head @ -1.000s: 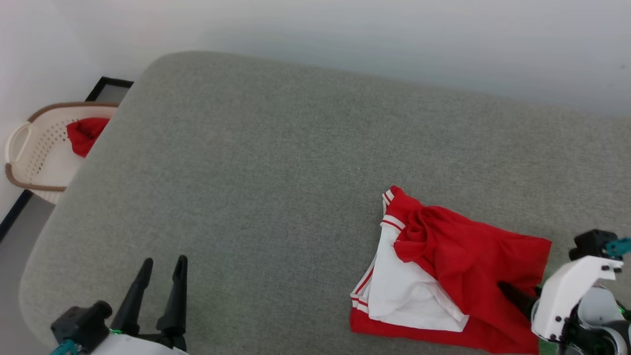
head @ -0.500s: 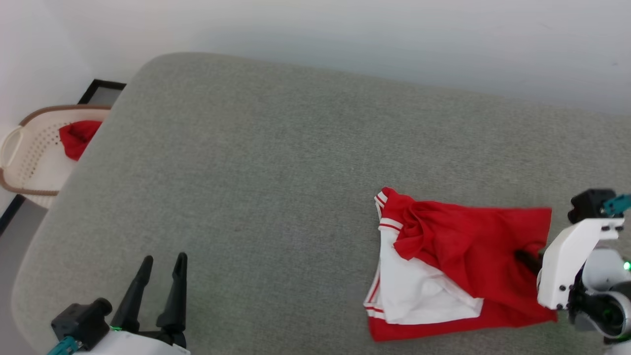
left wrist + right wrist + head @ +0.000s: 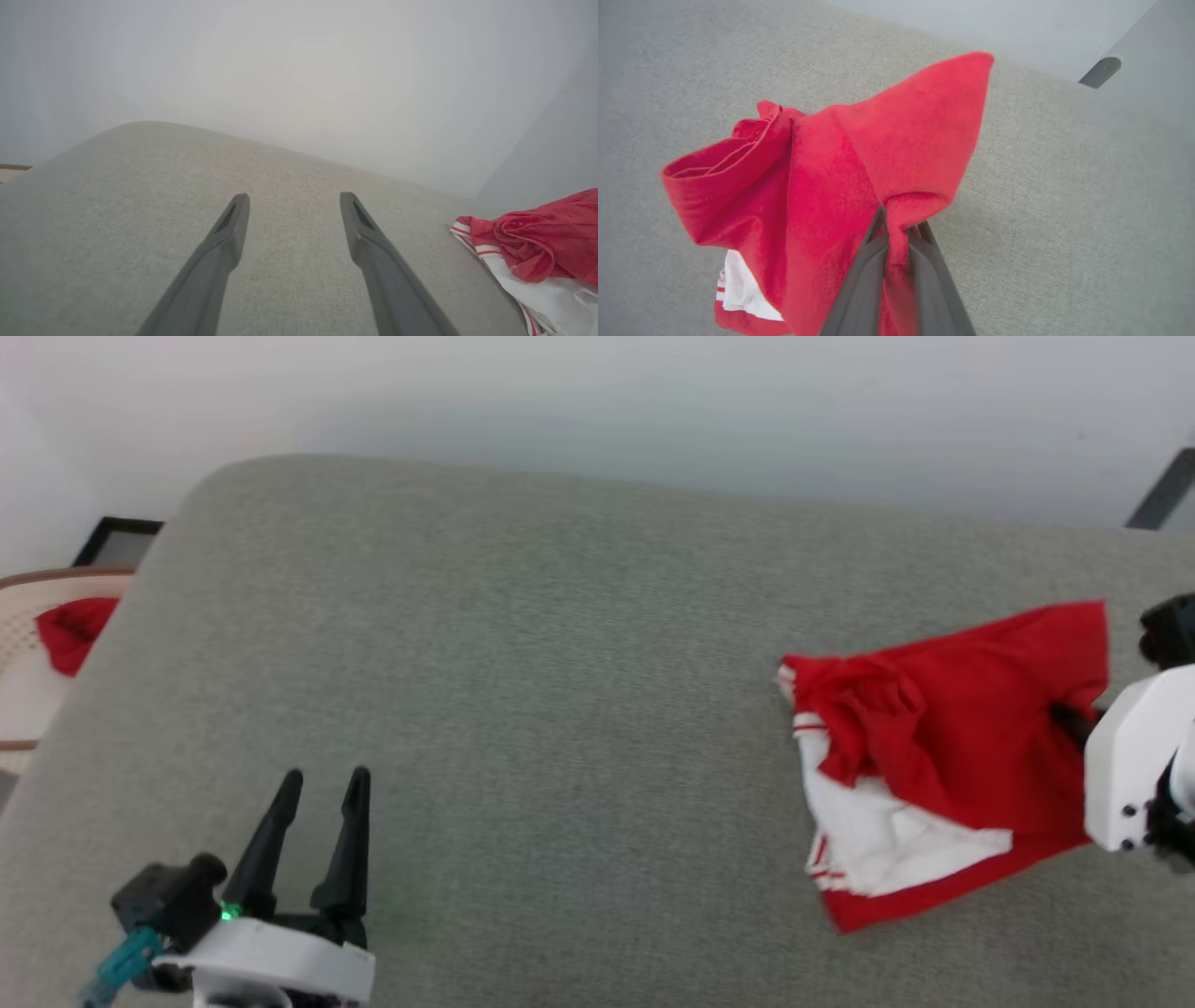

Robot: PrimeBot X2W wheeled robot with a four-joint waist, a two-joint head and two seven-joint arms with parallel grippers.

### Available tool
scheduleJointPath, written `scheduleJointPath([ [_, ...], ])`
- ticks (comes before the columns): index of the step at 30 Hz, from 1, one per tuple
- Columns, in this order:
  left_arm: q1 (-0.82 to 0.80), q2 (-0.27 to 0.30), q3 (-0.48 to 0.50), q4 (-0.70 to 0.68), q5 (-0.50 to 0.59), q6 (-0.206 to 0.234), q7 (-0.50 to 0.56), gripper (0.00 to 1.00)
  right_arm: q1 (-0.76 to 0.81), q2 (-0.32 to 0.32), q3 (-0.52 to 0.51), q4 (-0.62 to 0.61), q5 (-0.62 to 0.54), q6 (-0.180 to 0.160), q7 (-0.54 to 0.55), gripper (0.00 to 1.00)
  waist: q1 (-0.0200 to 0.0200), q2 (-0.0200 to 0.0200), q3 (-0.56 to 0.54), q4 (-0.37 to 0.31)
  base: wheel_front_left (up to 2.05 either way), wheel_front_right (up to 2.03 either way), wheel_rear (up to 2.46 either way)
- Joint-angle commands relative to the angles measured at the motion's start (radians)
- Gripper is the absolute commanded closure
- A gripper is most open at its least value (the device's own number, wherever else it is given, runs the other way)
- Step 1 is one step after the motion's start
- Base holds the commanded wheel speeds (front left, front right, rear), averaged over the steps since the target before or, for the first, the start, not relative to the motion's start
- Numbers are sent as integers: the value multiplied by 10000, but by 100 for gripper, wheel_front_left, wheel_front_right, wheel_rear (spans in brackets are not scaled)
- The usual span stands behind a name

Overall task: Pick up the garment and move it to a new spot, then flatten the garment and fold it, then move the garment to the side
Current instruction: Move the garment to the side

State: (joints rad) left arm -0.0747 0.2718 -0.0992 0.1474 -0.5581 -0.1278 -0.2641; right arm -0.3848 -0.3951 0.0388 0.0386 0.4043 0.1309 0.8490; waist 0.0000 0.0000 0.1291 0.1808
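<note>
The right hand (image 3: 900, 219), open over the garment (image 3: 971, 709) a moment ago, has now clamped shut on a pinch of its red edge. That corner has risen off the grey cushion (image 3: 560, 663) at the cushion's right end, and the white sleeve side seems to trail on it. I'd say the pick-up has begun and the carry comes next. The left hand (image 3: 327, 775) hangs open over the cushion's front-left part, holding nothing.

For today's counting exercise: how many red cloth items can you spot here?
2. The garment is at the cushion's right side; another red cloth sits in the basket at far left. The basket may hide more.
</note>
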Motion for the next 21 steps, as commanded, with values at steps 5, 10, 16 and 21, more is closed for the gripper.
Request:
scheduleJointPath([
  [5, -494, 15, -143, -101, 191, -43, 12, 0, -477, -622, 208, -96, -108, -4, -360, 100, 0, 0, 397, -607, 0, 0, 0],
  [10, -895, 95, -344, -180, 326, -43, 12, 0, -883, -1091, 291, 66, -32, -4, -734, 100, 0, 0, 743, -1137, 0, 0, 0],
  [16, -1296, 299, -467, -254, 364, -43, 11, 0, -1328, -1411, 334, 358, -11, -4, -1203, 100, 0, 0, 1186, -1894, 0, 0, 0],
  [21, -1668, 518, -570, -314, 428, -43, 11, 0, -1771, -1759, 294, 741, 49, -4, -1704, 100, 0, 0, 1613, -2472, 0, 0, 0],
])
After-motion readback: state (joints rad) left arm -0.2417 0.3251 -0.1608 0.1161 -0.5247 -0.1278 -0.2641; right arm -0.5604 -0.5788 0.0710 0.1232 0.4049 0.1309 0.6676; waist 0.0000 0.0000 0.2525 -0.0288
